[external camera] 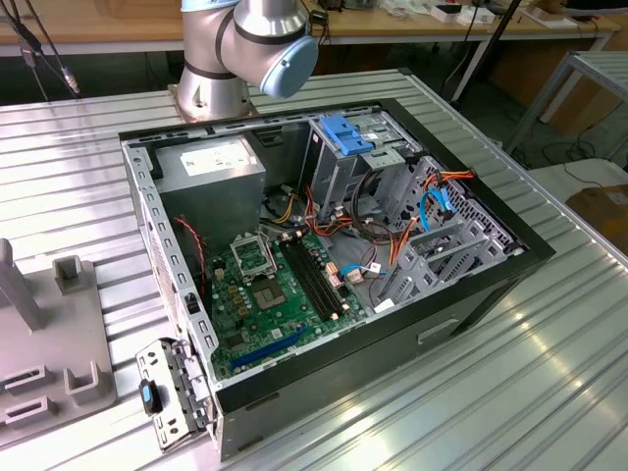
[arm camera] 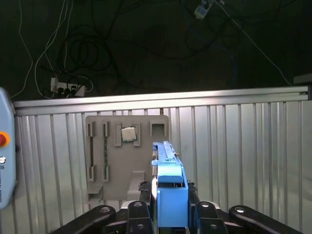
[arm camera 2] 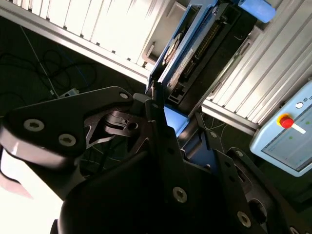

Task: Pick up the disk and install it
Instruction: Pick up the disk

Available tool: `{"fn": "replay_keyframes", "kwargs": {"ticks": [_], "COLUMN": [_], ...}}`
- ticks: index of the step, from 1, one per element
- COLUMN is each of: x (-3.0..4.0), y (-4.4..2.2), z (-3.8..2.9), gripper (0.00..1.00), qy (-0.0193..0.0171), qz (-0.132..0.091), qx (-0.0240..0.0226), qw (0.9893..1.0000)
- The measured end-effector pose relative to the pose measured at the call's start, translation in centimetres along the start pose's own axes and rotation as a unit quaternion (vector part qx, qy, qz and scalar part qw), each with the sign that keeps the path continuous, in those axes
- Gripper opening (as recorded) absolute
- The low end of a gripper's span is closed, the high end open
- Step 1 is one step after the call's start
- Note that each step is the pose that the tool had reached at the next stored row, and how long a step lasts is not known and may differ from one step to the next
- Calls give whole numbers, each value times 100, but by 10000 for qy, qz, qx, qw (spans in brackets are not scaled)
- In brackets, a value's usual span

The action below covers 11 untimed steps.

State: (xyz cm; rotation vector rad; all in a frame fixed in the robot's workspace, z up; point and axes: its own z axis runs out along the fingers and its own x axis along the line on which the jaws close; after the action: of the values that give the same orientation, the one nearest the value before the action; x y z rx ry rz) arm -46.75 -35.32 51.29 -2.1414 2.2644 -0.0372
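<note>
Plainly, the disk [arm camera: 170, 195] is in the grasp. In the first wrist view its bright blue carrier stands edge-on between the 2 dark fingers [arm camera: 144, 195] of the pincer [arm camera: 169, 204], which is clenched on it. The second wrist view shows the same disk [arm camera 2: 187, 53] side-on, with a row of connector pins along 1 edge.

Beyond its far end lies a grey fixture plate [arm camera: 112, 161] with a small square chip [arm camera: 128, 133] in 1 pocket, on the ribbed metal surface [arm camera: 234, 146]. I cannot tell whether the disk's far end is clear of the plate.

I judge the pick-up grasp made and the install not yet done. In the exterior view the open computer case [external camera: 471, 294] sits beside the arm [external camera: 245, 39]. Its upright metal cage [external camera: 334, 177] has a blue latch [external camera: 345, 132]. Installing calls for the carrier rails lined up squarely with a bay.
</note>
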Motion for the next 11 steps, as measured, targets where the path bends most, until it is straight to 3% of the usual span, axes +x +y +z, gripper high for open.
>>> {"fn": "replay_keyframes", "kwargs": {"ticks": [11], "x": [-1], "y": [-5], "z": [-1], "gripper": [37], "qy": [0], "qz": [1], "qx": [3], "qw": [10000]}}
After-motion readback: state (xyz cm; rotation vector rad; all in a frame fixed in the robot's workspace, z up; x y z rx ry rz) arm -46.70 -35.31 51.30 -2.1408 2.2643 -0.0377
